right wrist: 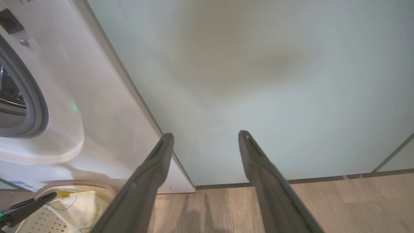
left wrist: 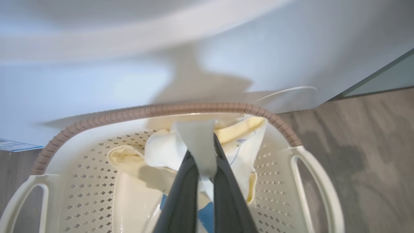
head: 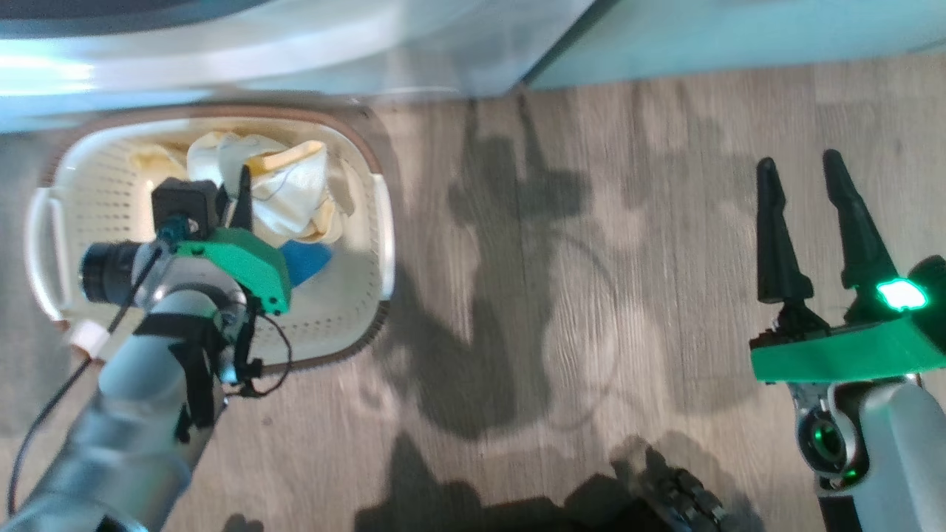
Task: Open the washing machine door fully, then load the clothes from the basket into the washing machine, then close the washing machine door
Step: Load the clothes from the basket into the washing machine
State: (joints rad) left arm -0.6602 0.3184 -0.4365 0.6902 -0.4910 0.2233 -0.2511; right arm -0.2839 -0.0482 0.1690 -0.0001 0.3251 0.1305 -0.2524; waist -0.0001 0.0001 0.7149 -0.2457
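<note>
1. Nearest to us, the left gripper (left wrist: 202, 155) has its two dark fingers pressed together on a fold of the clothes (left wrist: 161, 152), above the basket (left wrist: 81, 181).
2. The washing machine (right wrist: 97, 113) stands just behind the basket. Its grey rubber ring (right wrist: 35, 106) and drum (right wrist: 9, 94) show uncovered, so we judge the opening step is done.
3. The basket sits on the wooden floor (head: 591, 258), close before the machine's front.
4. The clothes lie in the basket as a small pale yellow pile with a blue patch.
5. The right gripper (head: 798, 159) hangs over the floor, well apart from the basket, spread wide and holding nothing.
6. We judge that we are in the loading step, at the pick. The next move calls for lifting the pinched cloth clear of the brown rim (head: 222, 111), carrying it to the drum, and releasing it only inside.
</note>
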